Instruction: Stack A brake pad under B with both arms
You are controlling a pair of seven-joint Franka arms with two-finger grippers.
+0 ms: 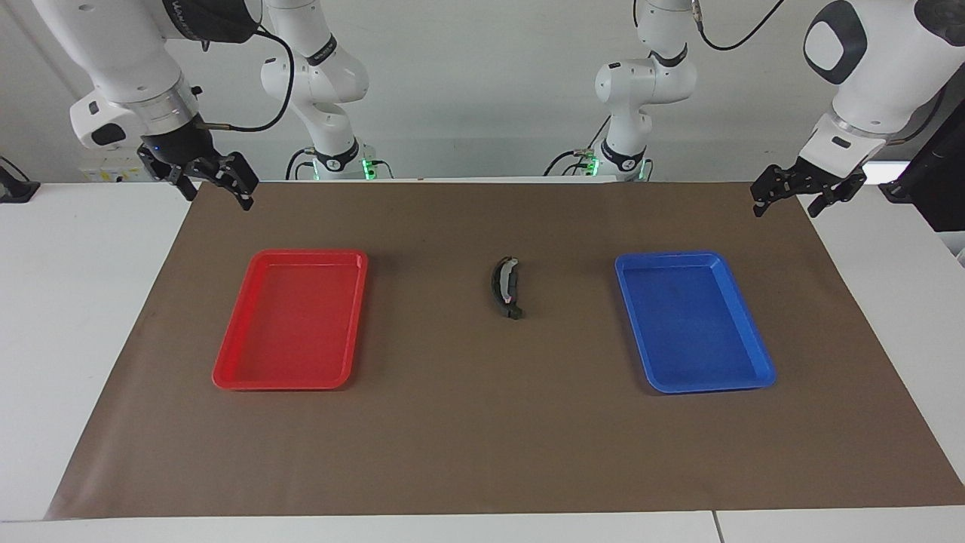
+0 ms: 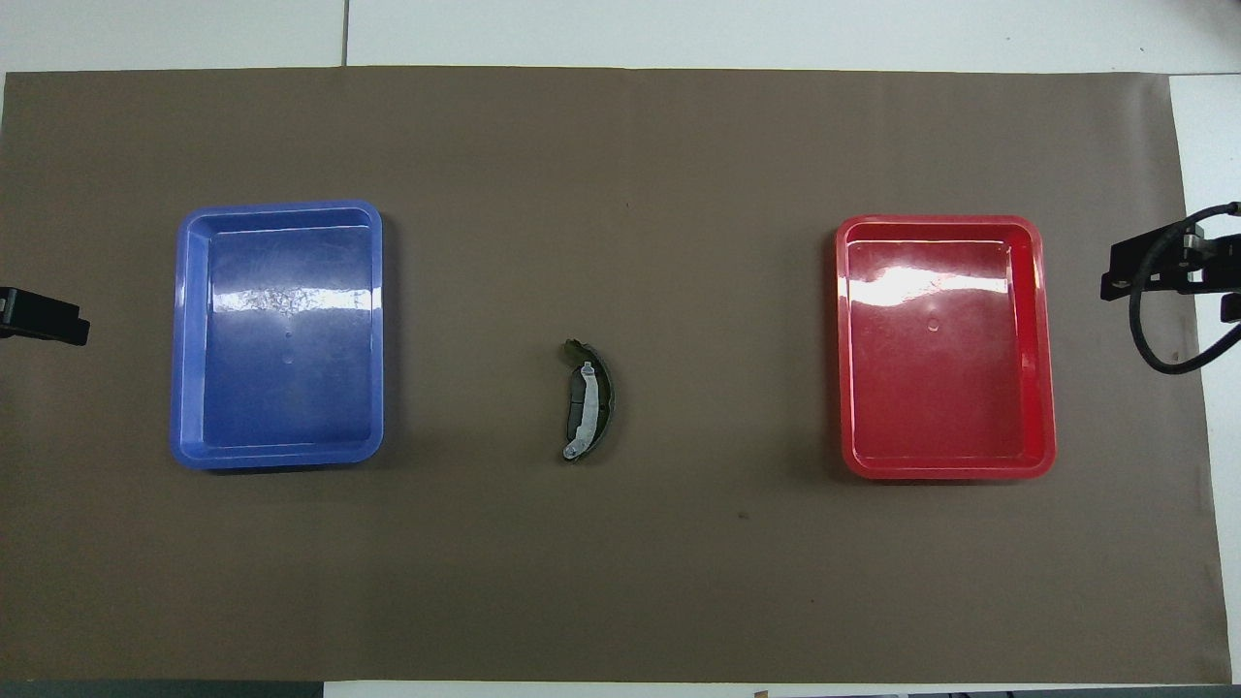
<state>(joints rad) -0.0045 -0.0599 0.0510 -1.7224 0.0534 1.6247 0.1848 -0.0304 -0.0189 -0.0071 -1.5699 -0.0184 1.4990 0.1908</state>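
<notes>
The long black crescent piece B [image 1: 507,289] [image 2: 593,397] lies on the brown mat midway between the two trays, its pale grey inner face up. A short dark grey pad [image 2: 575,392] shows along its inner curve, pressed against it and partly covered by it; in the facing view I cannot tell the two apart. My right gripper [image 1: 215,181] [image 2: 1154,271] hangs open and empty over the mat's edge at the right arm's end. My left gripper [image 1: 795,194] [image 2: 44,320] hangs open and empty over the mat's edge at the left arm's end.
A red tray [image 1: 226,362] [image 2: 845,349] lies toward the right arm's end and a blue tray [image 1: 754,332] [image 2: 179,339] toward the left arm's end. Both hold nothing. The brown mat [image 1: 482,437] covers most of the white table.
</notes>
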